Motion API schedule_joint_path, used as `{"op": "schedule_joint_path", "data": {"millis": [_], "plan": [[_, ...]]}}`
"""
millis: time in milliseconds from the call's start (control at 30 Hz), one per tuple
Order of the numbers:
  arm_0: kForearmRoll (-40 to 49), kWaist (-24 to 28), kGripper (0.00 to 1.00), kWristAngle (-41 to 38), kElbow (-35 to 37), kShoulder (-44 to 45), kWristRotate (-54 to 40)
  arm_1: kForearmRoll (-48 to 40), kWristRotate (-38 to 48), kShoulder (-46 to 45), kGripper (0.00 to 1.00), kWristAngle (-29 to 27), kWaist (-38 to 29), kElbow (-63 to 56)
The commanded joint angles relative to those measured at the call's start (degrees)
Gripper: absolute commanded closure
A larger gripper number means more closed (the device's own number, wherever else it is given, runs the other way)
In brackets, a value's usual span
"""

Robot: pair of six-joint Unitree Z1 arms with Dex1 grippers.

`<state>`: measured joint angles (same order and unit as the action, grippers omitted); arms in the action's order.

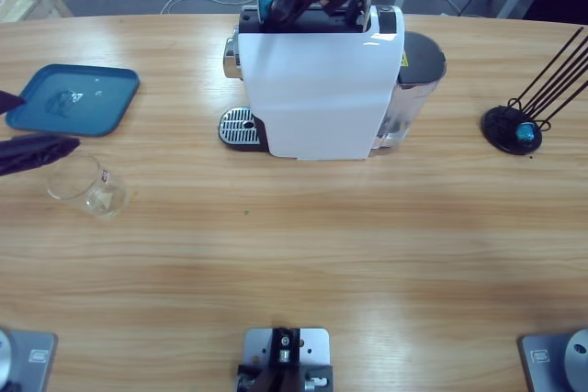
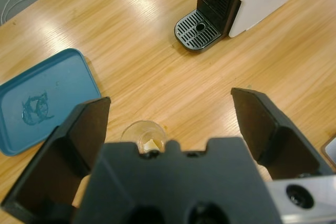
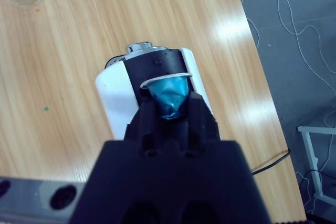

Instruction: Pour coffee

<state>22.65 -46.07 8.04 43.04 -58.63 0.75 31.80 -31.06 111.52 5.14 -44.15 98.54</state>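
Observation:
A white coffee machine [image 1: 312, 89] stands at the middle back of the table, its round drip grate [image 1: 240, 126] at the left. My right gripper [image 1: 276, 2] hangs over the machine's top [image 3: 152, 74] and is shut on a shiny blue capsule [image 3: 170, 98]. A clear empty glass [image 1: 87, 188] stands at the left. My left gripper [image 1: 41, 149] is open just beside it. In the left wrist view the glass [image 2: 144, 136] shows low between the spread jaws of the left gripper [image 2: 170, 100]. No coffee is in view.
A blue tray [image 1: 73, 98] lies at the far left, behind the glass. A black wire capsule rack [image 1: 514, 126] at the right holds one blue capsule [image 1: 525, 132]. A clear water tank [image 1: 418, 80] sits on the machine's right side. Cables run on the floor behind the table.

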Motion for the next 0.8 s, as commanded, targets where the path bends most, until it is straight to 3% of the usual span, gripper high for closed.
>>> {"op": "schedule_joint_path", "data": {"millis": [33, 200, 233, 300, 400, 433, 500, 633, 667, 700, 733, 767, 800], "plan": [[0.0, 0.5, 0.014, 0.6, -2.6, 1.7, 0.6, 0.5, 0.3, 1.8, 1.000, -1.2, -0.3, -2.1], [0.0, 0.5, 0.014, 0.6, -2.6, 1.8, 0.6, 0.9, 0.3, 1.5, 1.000, -0.3, -0.4, -2.2], [0.0, 0.5, 0.015, 0.6, -2.6, 1.8, 0.6, 1.0, 0.4, 1.3, 0.962, 0.5, -0.4, -2.1], [0.0, 0.5, 0.015, 0.6, -2.6, 1.7, 0.6, 1.1, 0.6, 0.9, 0.512, 0.7, -0.6, -2.2], [0.0, 0.5, 0.016, 0.6, -2.6, 1.8, 0.7, 0.9, 0.6, 0.2, 0.103, 0.1, -0.6, -2.1], [0.0, 0.5, 0.014, 0.6, -2.6, 1.9, 0.7, 0.8, 0.6, -0.1, 0.037, -0.2, -0.6, -2.0], [0.0, 0.5, 0.014, 0.6, -2.7, 2.4, 1.0, 0.7, 0.6, -0.6, 0.000, -0.3, -0.7, -1.8], [0.0, 0.5, 0.018, 0.6, -3.0, 3.1, 1.3, 0.6, 2.1, -2.0, 0.001, -0.2, -0.8, -1.1], [0.0, 0.5, 0.016, 0.6, -3.1, 3.2, 1.3, 0.5, 2.9, -2.7, 0.049, 0.1, -1.1, -0.6], [0.0, 0.5, 0.015, 0.6, -3.0, 3.3, 1.4, 0.5, 3.3, -3.8, 0.268, 0.6, -1.9, 0.0], [0.0, 0.5, 0.017, 0.6, -2.9, 3.5, 1.4, 0.9, 5.0, -4.9, 0.596, 0.5, -3.2, 0.7], [0.0, 0.5, 0.015, 0.6, -2.9, 3.8, 1.4, 2.3, 10.8, -6.1, 0.854, -0.4, -4.7, 1.7], [0.0, 0.5, 0.016, 0.6, -2.9, 4.2, 1.4, 3.3, 15.9, -7.3, 0.993, -1.6, -6.1, 2.3]]}}
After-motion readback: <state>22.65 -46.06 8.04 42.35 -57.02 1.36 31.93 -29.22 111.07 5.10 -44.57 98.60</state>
